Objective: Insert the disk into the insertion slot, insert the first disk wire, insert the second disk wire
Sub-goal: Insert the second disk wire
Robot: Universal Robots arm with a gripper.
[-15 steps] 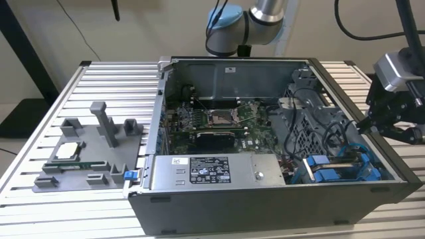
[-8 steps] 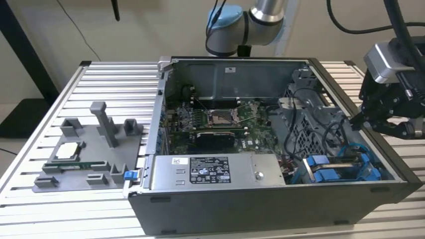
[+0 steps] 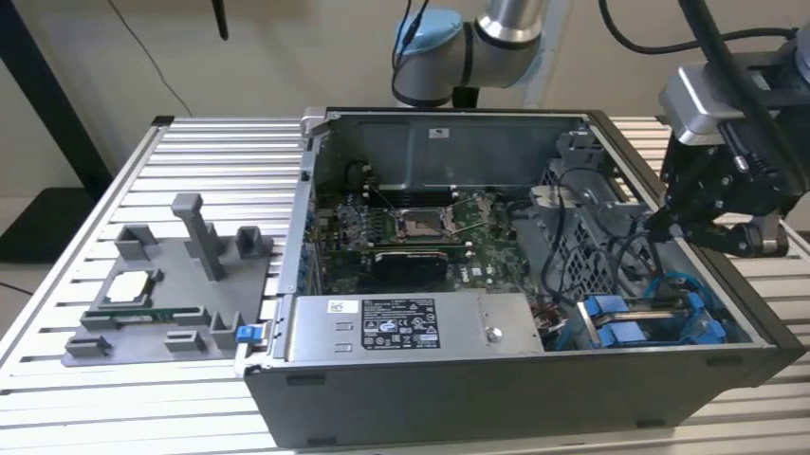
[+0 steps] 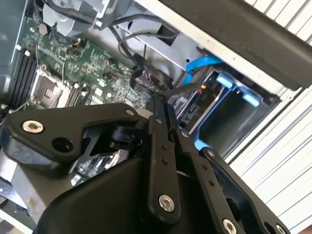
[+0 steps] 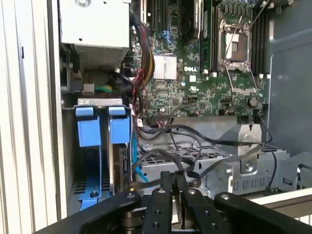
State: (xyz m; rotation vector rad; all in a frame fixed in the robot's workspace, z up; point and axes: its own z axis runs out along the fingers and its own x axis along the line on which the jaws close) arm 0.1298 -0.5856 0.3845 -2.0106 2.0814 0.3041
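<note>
Slatted metal table point(image 3: 190, 142) carries an open computer case point(image 3: 506, 398), lid off, insides facing up. The arm point(image 3: 506, 28) comes in from behind the case and bends over its end on the exterior view's right.

On the table at the exterior view's left, well apart from the case, sits a grey parts fixture point(image 3: 177, 284) w/ a processor chip point(image 3: 131, 285) and a memory stick point(image 3: 142, 314) on it.

Inside the case: silver labelled PSU box point(image 3: 405, 327) along the near wall, green mobo point(image 3: 405, 227) behind it, grey perforated drive cage point(image 3: 589, 261) toward the exterior view's right.

The gripper point(image 3: 665, 223) hangs over the cage, tilted down into the case. Its fingers point(image 5: 165, 187) are drawn nearly together – they seem to pinch a thin black wire point(image 4: 187, 88) at the tips.

Two blue-fronted carriers sit side by side in the cage. The disk point(image 5: 119, 131) appears to be the one nearer the fingers, already seated in the insertion slot point(image 5: 100, 102); the other blue carrier point(image 5: 88, 127) is just beside it, on the case-wall side. A blue cable point(image 5: 134, 163) runs alongside the disk – where it ends can't be told.
</note>
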